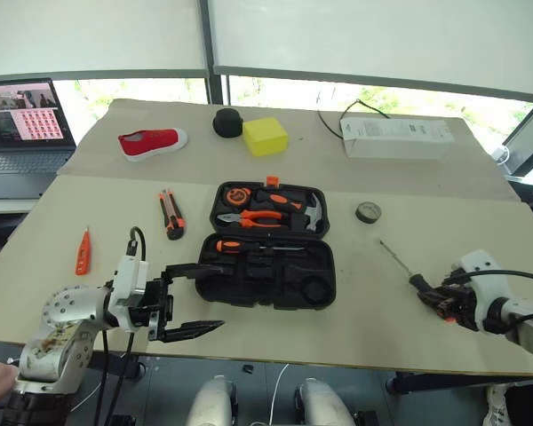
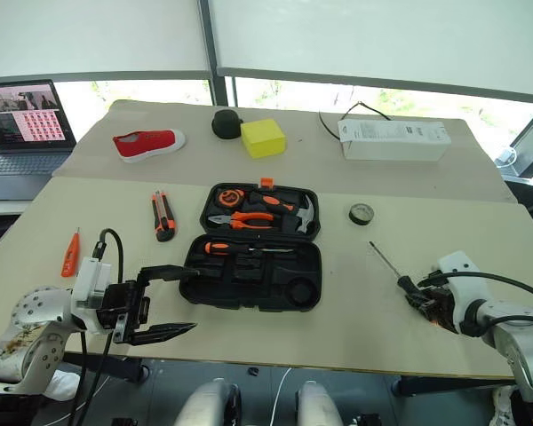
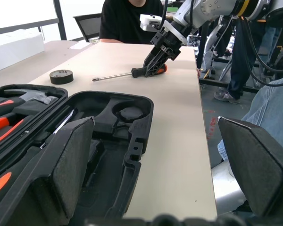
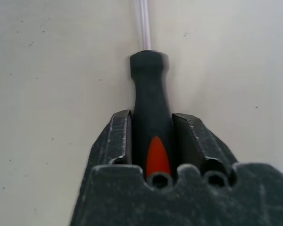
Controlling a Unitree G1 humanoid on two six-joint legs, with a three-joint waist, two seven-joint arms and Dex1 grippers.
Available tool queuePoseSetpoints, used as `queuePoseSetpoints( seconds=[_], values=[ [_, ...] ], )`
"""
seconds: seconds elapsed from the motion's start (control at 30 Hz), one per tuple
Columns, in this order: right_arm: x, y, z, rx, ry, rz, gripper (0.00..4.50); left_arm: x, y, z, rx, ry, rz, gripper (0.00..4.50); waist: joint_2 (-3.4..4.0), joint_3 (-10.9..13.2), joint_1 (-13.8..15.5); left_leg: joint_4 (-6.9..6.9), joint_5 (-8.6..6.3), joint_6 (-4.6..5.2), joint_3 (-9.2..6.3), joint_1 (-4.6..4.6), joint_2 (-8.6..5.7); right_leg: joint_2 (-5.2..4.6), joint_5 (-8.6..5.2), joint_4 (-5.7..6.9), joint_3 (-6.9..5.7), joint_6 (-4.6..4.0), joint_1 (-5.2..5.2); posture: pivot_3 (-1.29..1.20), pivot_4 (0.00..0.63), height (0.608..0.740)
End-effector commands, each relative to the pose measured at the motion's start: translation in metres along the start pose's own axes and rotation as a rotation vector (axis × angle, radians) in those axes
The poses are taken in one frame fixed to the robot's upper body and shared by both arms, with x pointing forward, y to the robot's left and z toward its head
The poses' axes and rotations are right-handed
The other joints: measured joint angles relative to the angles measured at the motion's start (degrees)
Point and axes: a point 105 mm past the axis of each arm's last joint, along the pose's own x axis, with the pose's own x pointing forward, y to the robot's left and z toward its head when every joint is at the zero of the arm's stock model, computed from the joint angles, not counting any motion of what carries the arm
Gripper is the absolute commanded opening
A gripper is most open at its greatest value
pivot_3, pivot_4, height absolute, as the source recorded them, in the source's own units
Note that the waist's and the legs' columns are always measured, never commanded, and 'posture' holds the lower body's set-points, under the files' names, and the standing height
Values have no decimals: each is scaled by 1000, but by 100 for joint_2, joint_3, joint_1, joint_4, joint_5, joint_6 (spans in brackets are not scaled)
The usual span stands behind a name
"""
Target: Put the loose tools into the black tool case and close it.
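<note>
The right gripper (image 4: 152, 136) is clenched on the screwdriver (image 1: 407, 272) handle, shaft pointing away; the open tool case (image 1: 271, 244) lies to its left; the left gripper (image 1: 195, 297) gapes beside the case.

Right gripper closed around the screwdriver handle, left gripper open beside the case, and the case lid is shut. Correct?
Not quite: the black tool case lies open, as the left eye view shows. The right gripper is closed around the screwdriver handle, and the left gripper is open beside the case.

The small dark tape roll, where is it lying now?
In the left eye view, the small dark tape roll lies on the beige table, to the right of the open black plastic tool case.
</note>
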Motion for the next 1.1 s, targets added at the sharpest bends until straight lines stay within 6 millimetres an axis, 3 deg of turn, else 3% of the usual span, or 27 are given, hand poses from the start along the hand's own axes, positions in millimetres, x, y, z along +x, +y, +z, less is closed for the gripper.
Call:
queuePoseSetpoints(
  seconds=[0.03, 0.17, 0.23, 0.33, 0.53, 0.63, 0.77, 1.1],
  values=[
    [-23, 5, 49, -182, -272, 72, 981, -7, 7, 14, 34, -45, 81, 4500, 8, 4, -19, 0, 0, 0, 1, -3, 0, 0, 0, 1, 1, 0, -4, 0, 150, 740],
    [-36, 42, 75, -440, -384, 325, 981, -16, 9, 11, 24, -39, 156, 4500, 16, 9, -62, -1, 0, 0, 1, -2, 5, 9, -1, 1, 3, 3, -7, 0, 150, 740],
    [-30, 70, 102, -534, -425, 466, 981, -25, 14, 7, 7, -48, 253, 4500, 9, 13, -122, -3, -1, 1, -1, 4, 13, 19, -1, 1, 5, 2, -3, 0, 150, 740],
    [-9, 105, 138, -617, -423, 578, 981, -39, 12, -2, -8, -19, 331, 4500, 0, 26, -242, -3, -1, 0, 3, 23, 20, 26, 14, 8, 18, -18, -8, 0, 150, 740],
    [38, 161, 183, -815, -325, 640, 981, -64, 5, -9, -4, 33, 467, 4500, -16, 33, -161, -8, 2, -3, -5, -20, 19, 29, 15, 38, 13, -40, -74, 0, 150, 740],
    [53, 175, 186, -870, -272, 644, 981, -71, 1, -11, -2, 51, 510, 4500, -18, 33, -84, -9, 2, -5, -3, -60, 17, 21, 17, 44, 7, -40, -117, 0, 150, 740],
    [63, 180, 179, -924, -203, 646, 981, -73, -4, -12, -2, 63, 534, 4500, -19, 33, 32, -7, 4, -11, -4, -125, 13, 9, 24, 39, -5, -32, -170, 0, 150, 740],
    [68, 178, 158, -930, -125, 652, 981, -73, -5, -16, 0, 76, 545, 4500, -20, 32, -35, -7, 8, -16, 15, -112, 16, 21, 31, 45, -7, -38, -165, 0, 150, 740]
  ],
)
